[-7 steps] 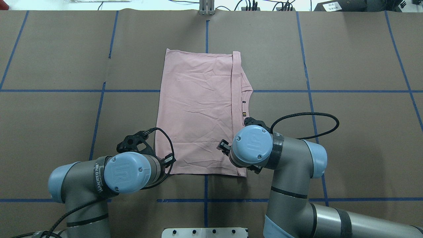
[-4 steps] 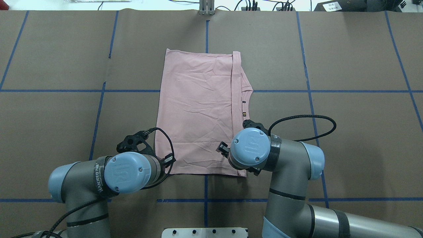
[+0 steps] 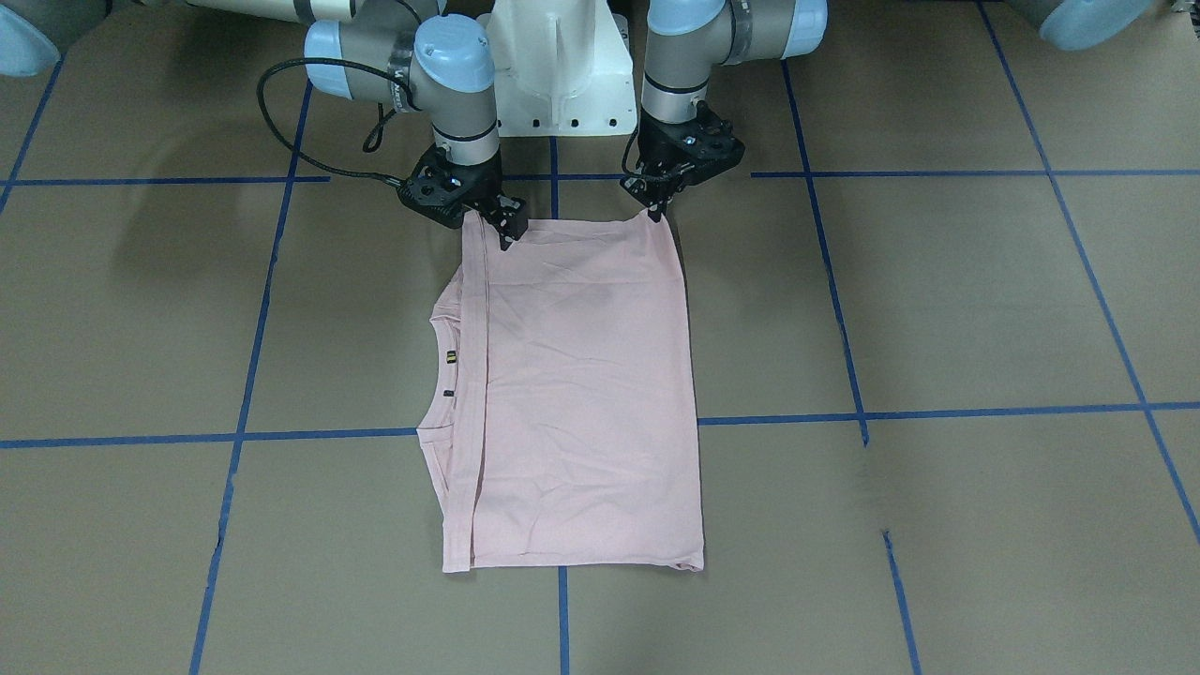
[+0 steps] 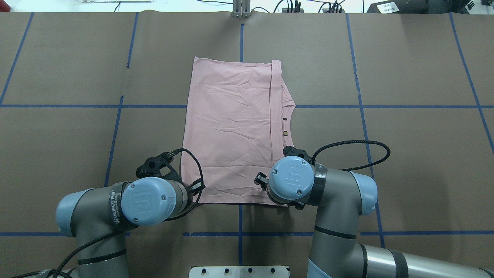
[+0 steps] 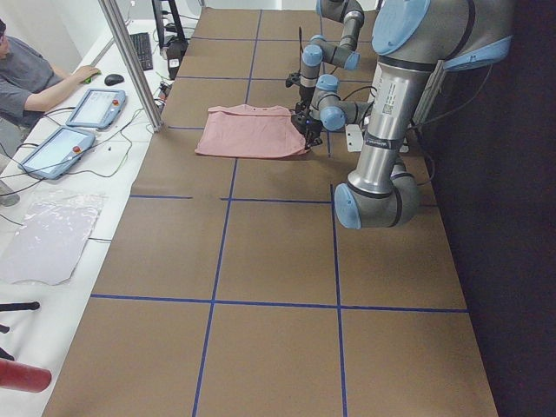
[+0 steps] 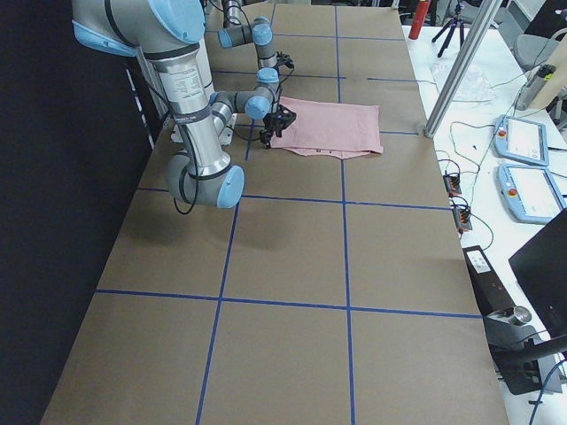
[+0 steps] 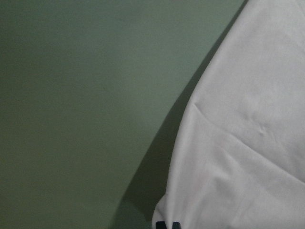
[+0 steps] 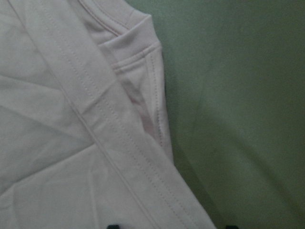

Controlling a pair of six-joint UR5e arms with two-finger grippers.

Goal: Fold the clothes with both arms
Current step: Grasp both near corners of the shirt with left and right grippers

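Left gripper point(image 3: 653, 212) is pinching the T-shirt's point(image 3: 581, 375) near-left corner while right gripper point(image 3: 500, 225), spread wide astride the near-right corner, is creeping nearer.

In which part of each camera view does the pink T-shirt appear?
Exterior front-facing: T-shirt in the centre.
Overhead exterior: T-shirt at centre, slightly above the middle.
Exterior left: T-shirt small, upper middle.
Exterior right: T-shirt small, upper middle.
Left wrist-mounted: T-shirt fills the right side.
Right wrist-mounted: T-shirt fills the left side.
Shared landmark: the yellow-black neckline tag, seen front-facing and overhead.
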